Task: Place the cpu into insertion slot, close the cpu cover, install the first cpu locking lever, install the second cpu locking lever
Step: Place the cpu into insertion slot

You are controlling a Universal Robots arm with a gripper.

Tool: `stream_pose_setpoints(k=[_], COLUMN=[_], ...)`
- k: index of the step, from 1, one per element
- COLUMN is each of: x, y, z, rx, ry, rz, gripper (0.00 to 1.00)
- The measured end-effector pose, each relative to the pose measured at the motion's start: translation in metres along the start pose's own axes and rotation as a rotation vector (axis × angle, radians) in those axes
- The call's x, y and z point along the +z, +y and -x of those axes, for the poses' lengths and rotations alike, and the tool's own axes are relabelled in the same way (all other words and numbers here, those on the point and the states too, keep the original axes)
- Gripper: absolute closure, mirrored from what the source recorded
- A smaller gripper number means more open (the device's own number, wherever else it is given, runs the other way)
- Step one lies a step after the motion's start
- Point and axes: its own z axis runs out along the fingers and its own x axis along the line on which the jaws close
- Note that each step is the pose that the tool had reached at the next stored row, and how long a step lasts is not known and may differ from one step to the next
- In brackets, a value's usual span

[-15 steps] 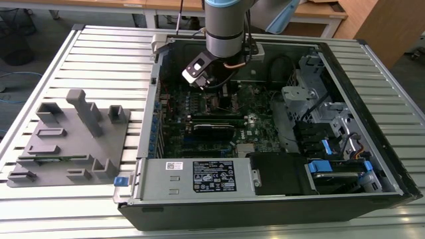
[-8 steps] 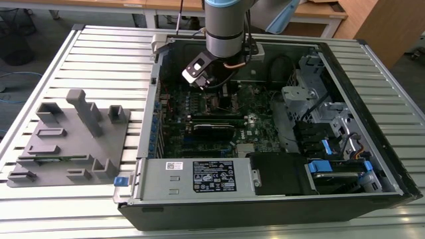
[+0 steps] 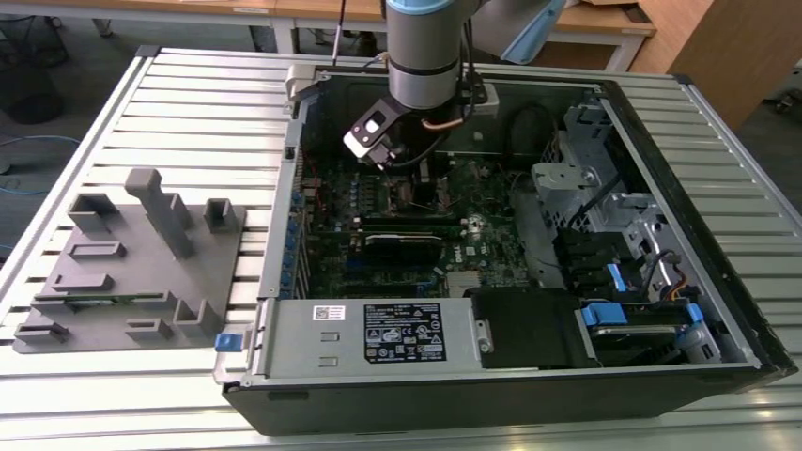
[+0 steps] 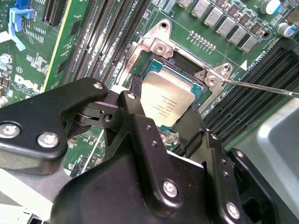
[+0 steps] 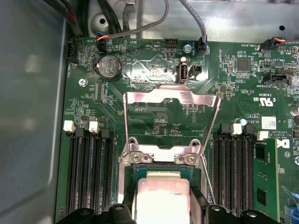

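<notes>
1. Now we're down inside the open computer case [image 3: 501, 418]. Our gripper [image 4: 164, 114] has its black fingers [image 4: 140, 135] drawn in to chip width, and they look clamped on opposite edges of the cpu [image 4: 167, 93].
2. The cpu sits flat, metal top up, right over the insertion slot [image 4: 187, 65]. We can't tell from either wrist view whether it is fully seated or just above the socket.
3. We reckon the edge grip is deliberate. It keeps the underside clear and lets the chip go down square to the socket.
4. The cpu cover [image 5: 170, 99] stands swung back on its hinge beyond the socket, and the green motherboard [image 5: 243, 93] shows through its window. That, we judge, is what leaves the way open.
5. One cpu locking lever [image 4: 261, 87], a thin wire rod, juts out to the side and appears to be off its catch. Nothing is pinning the cover.
6. Around the socket we have rows of black memory slots [image 5: 88, 172] on both sides.
7. As for the surface, the case lies on its side on a slatted metal table [image 3: 188, 103]. A grey fixture block [image 3: 138, 263] sits just beside it on the exterior view's left.
8. Beyond the table, wooden desks [image 3: 188, 7] line the room.
</notes>
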Motion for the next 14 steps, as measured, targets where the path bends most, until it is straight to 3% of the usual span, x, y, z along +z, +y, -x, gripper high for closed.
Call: stream_pose_setpoints(k=[14], x=[0.0019], y=[0.0007], z=[0.0], rx=[0.004], ry=[-0.0002], rz=[0.0001], gripper=[0.46])
